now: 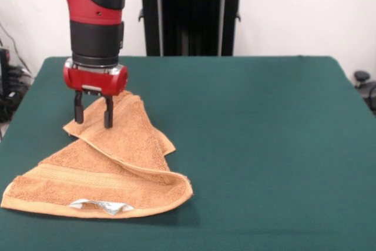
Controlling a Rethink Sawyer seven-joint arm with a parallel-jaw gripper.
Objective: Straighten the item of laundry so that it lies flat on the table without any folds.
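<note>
The orange-tan towel (pixel 111 168) lies folded over itself on the left part of the dark green table (pixel 264 133). A flap is doubled back diagonally, with a rolled fold at the right and a small white tag (pixel 101 206) at the near hem. My gripper (pixel 93 117) hangs from the red and black arm over the towel's far corner. Its two black fingers (pixel 108 113) point down, spread apart, with nothing between them. The tips are at or just above the cloth; contact is unclear.
A black pedestal stand (pixel 191 13) rises behind the table's far edge. Cables and dark equipment (pixel 9 86) sit off the left edge, and a dark object (pixel 364 83) lies beyond the right edge.
</note>
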